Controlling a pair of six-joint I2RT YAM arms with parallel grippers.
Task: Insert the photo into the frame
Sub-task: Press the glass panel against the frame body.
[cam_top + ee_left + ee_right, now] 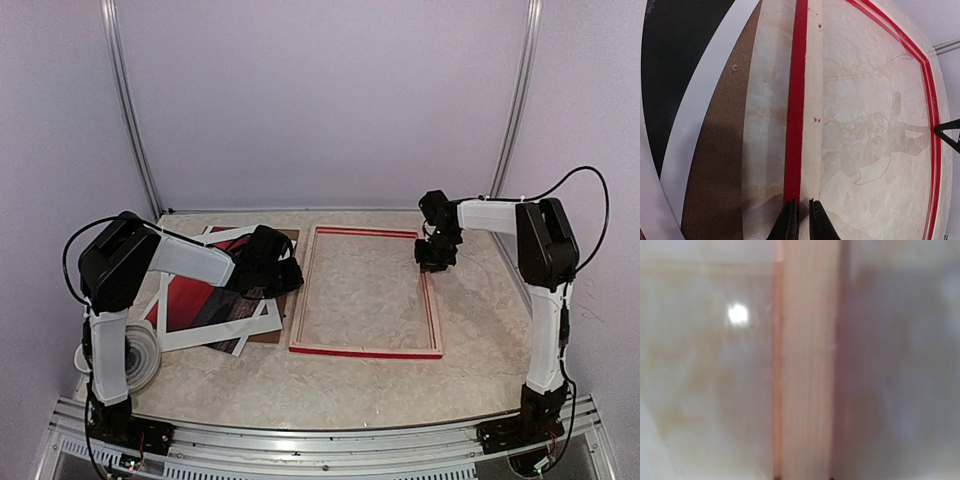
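The frame (365, 351) lies flat in the middle of the table, pale wood up and red along its edges. To its left the photo (195, 300), red and dark with a white border, lies partly under my left arm. My left gripper (290, 278) is down at the frame's left rail (796, 100); its jaws (803, 212) are almost together, tips on the rail, holding nothing. My right gripper (432, 264) reaches down onto the right rail. Up close, that pale rail (807, 365) fills the blurred right wrist view, running between the barely visible tips of the right gripper (803, 478).
A brown backing board (720, 165) lies under the photo (680, 60), just left of the frame. White sheets (215, 335) stick out beneath it. A white round roll (140, 355) sits by the left arm's base. Lilac walls close in the table.
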